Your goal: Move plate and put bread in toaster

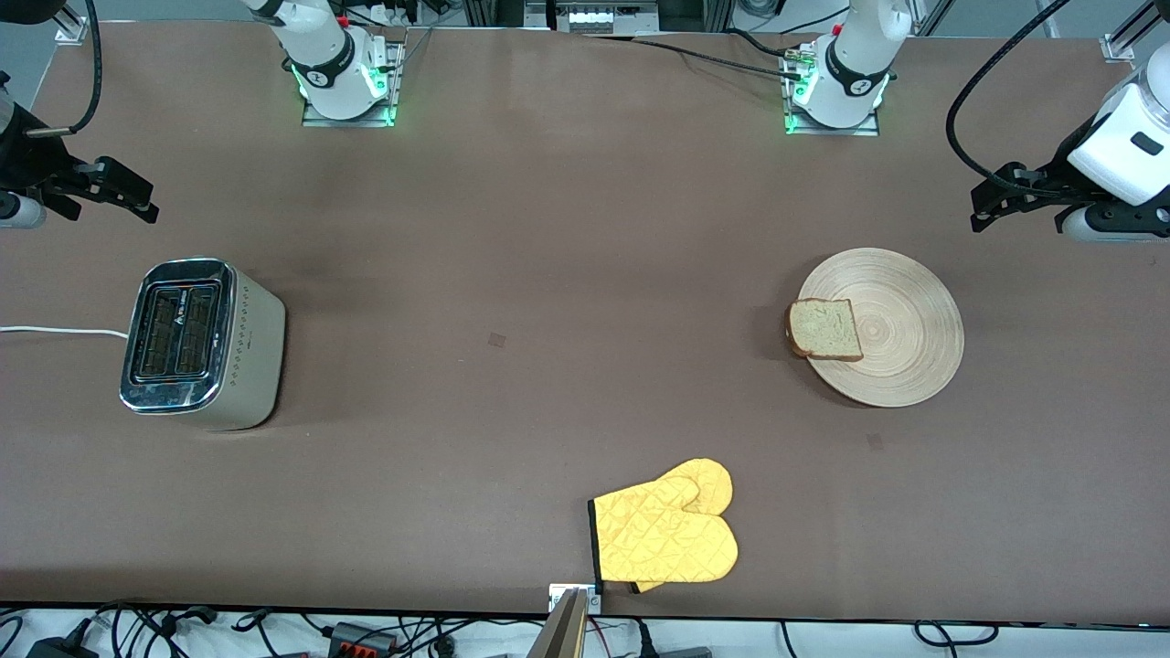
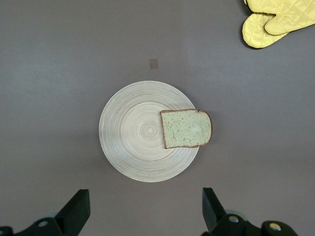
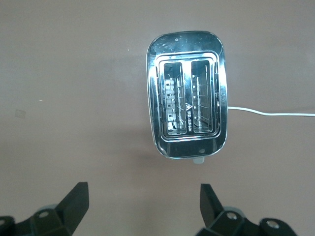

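The light-wood plate lies toward the left arm's end of the table. The bread lies flat on it, at the rim toward the right arm's end, slightly overhanging. The toaster stands upright toward the right arm's end, both slots empty. My left gripper hangs open and empty above the table beside the plate; its wrist view shows the plate and bread ahead of the open left gripper. My right gripper hangs open and empty beside the toaster; it also shows in its own wrist view.
A yellow oven mitt lies near the table edge closest to the front camera, midway along it; it also shows in the left wrist view. The toaster's white cord runs off the right arm's end.
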Robot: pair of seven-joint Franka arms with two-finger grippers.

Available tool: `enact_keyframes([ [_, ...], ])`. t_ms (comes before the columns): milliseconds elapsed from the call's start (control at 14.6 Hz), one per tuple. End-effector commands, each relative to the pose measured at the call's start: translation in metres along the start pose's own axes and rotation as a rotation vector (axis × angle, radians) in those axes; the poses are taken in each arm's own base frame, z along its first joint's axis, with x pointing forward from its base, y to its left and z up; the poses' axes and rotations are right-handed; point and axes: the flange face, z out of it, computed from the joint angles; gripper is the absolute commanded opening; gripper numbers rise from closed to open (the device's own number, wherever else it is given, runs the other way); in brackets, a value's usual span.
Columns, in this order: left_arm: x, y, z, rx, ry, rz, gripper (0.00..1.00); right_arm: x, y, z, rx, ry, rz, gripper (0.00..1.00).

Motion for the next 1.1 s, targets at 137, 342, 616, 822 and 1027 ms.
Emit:
enact_keyframes([
  [137,0.002,-0.001,-0.0035,-0.017,-0.004,0.011,1.0,-0.0017,-0.0006,-0.0021,-0.002,-0.002,-0.017,1.0],
  [342,0.0019,-0.0003,-0.0035,-0.015,-0.004,0.013,1.0,-0.0014,-0.0004,-0.0036,-0.003,0.001,-0.017,1.0],
  [616,0.0018,-0.001,-0.0034,-0.009,-0.005,0.01,1.0,-0.001,-0.002,-0.0028,-0.003,-0.001,-0.021,1.0],
  [822,0.0016,-0.0012,-0.0032,-0.007,-0.006,0.007,1.0,-0.0024,-0.0016,-0.0004,0.0,-0.014,-0.018,1.0],
  [1027,0.0015,-0.003,-0.0026,-0.006,-0.013,0.002,1.0,-0.0029,-0.0017,0.0,0.002,-0.019,-0.018,1.0],
])
